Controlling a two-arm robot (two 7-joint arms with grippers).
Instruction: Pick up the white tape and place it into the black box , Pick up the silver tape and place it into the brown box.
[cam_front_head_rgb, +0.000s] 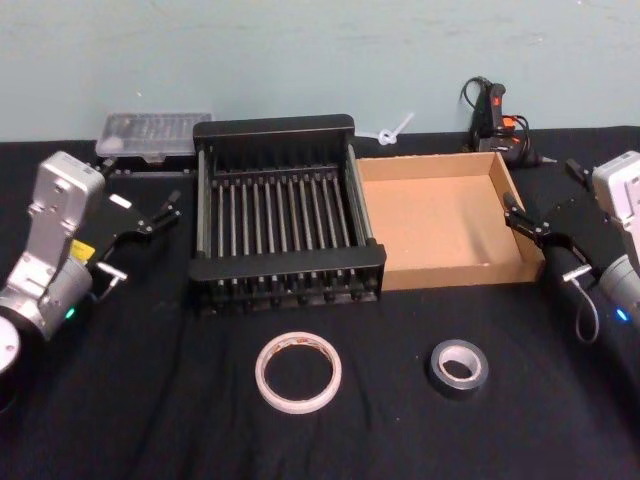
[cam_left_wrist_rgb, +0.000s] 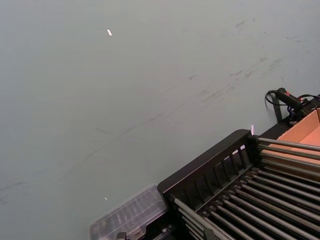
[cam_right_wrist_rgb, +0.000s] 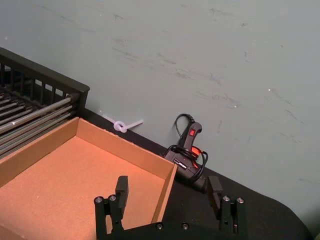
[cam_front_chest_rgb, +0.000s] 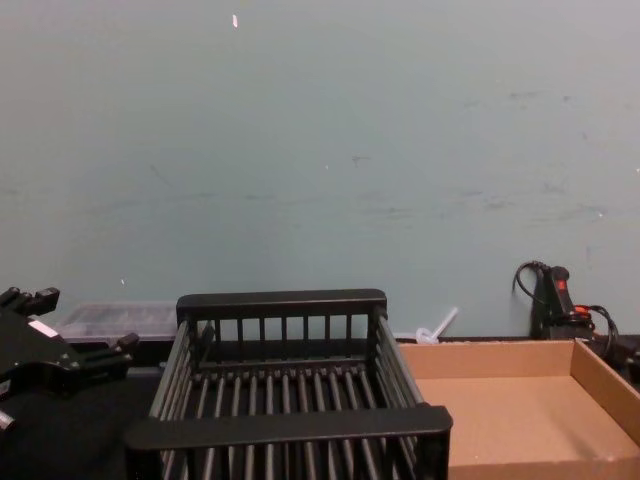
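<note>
The white tape (cam_front_head_rgb: 298, 372) lies flat on the black cloth near the front, left of centre. To its right, also flat, rests the silver tape (cam_front_head_rgb: 459, 367). Behind them the black box (cam_front_head_rgb: 288, 264) and the brown box (cam_front_head_rgb: 445, 268) stand side by side, each with nothing inside. My left gripper (cam_front_head_rgb: 140, 192) hovers open left of the black box (cam_front_chest_rgb: 290, 424), and it appears at the lower left of the chest view too (cam_front_chest_rgb: 85, 320). On the right, my right gripper (cam_front_head_rgb: 545, 193) is open at the brown box's right wall (cam_right_wrist_rgb: 169, 180), fingers (cam_right_wrist_rgb: 121, 187) spread, nothing between them.
A clear plastic case (cam_front_head_rgb: 152, 133) sits behind the black box's left corner. A black and orange glue gun (cam_front_head_rgb: 495, 118) and a white tie (cam_front_head_rgb: 392, 130) lie at the back by the wall. Black cloth covers the table.
</note>
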